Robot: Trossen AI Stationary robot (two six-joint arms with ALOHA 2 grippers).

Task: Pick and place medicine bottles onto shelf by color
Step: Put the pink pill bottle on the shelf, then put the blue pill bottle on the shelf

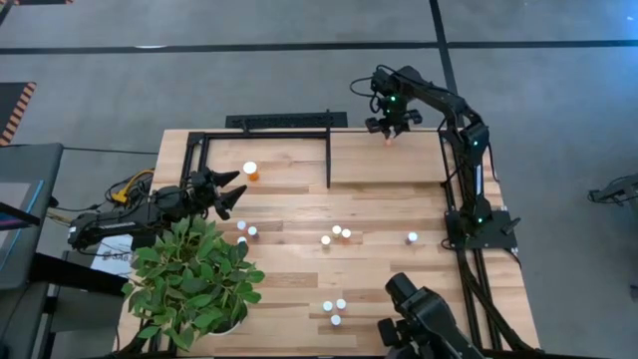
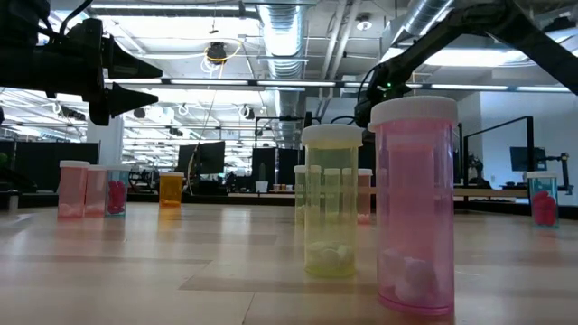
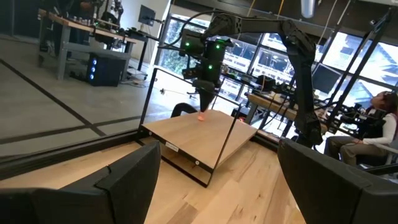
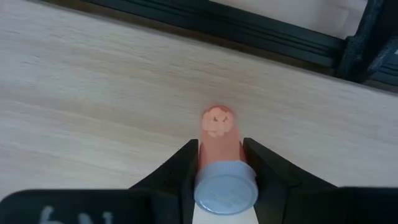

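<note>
My right gripper [image 1: 387, 134] is over the far part of the shelf [image 1: 289, 158], a pale board with black frame bars, and is shut on a small salmon-pink medicine bottle [image 4: 217, 140] with a white cap. A larger orange bottle [image 1: 250, 172] stands on the table, left of the shelf. Several white-capped vials [image 1: 336, 234] stand on the plank table, near the middle and toward the near edge. In the low view a pink vial [image 2: 415, 208] and a yellow-green one [image 2: 331, 203] stand close by. My left gripper [image 1: 237, 191] waits open at the table's left, pointing level toward the shelf. My right gripper pinches the salmon-pink vial between its two fingers [image 4: 183, 165], on the body just under the white cap [image 4: 225, 190]. The fingers come from above, pointing down. The vial stands upright below them over the shelf board; whether its bottom [image 4: 217, 121] touches the board I cannot tell.
A potted green plant [image 1: 189, 284] takes up the table's near left corner. Black frame bars [image 1: 328, 160] rise from the shelf's two ends. A person [image 3: 373, 130] sits beyond the table's right side. A third dark arm or camera mount [image 1: 429, 319] stands at the near edge.
</note>
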